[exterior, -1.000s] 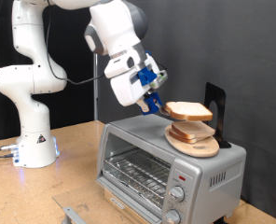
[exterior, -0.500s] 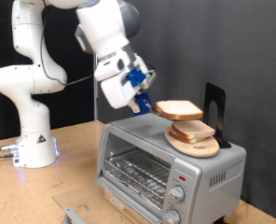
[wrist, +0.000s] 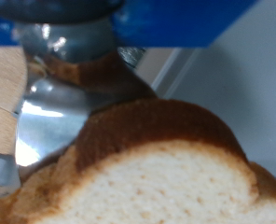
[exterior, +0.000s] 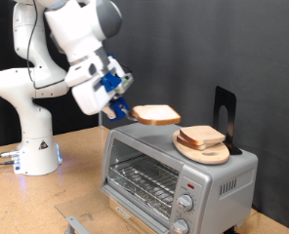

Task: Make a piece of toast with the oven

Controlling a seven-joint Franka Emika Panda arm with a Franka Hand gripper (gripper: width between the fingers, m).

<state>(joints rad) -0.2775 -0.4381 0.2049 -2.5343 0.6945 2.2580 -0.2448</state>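
My gripper (exterior: 118, 109) is shut on a metal spatula carrying the piece of toast (exterior: 156, 115), a tan slice with a brown crust, and holds it level in the air above the exterior view's left end of the oven's top. The oven (exterior: 174, 171) is a silver box with its glass door open and its wire rack (exterior: 144, 176) showing. In the wrist view the toast (wrist: 147, 177) fills the frame close up, with the metal spatula underneath it.
A round wooden board (exterior: 202, 148) with two more slices of bread (exterior: 203, 136) on it lies on the oven's top, at the exterior view's right. A black stand (exterior: 224, 107) rises behind it. The oven's knobs (exterior: 186, 203) face front. The robot's base (exterior: 32, 146) stands on the wooden table.
The gripper has carried the toast away from above the wooden board, moving toward the exterior view's left and slightly down. Two slices stay on the board.
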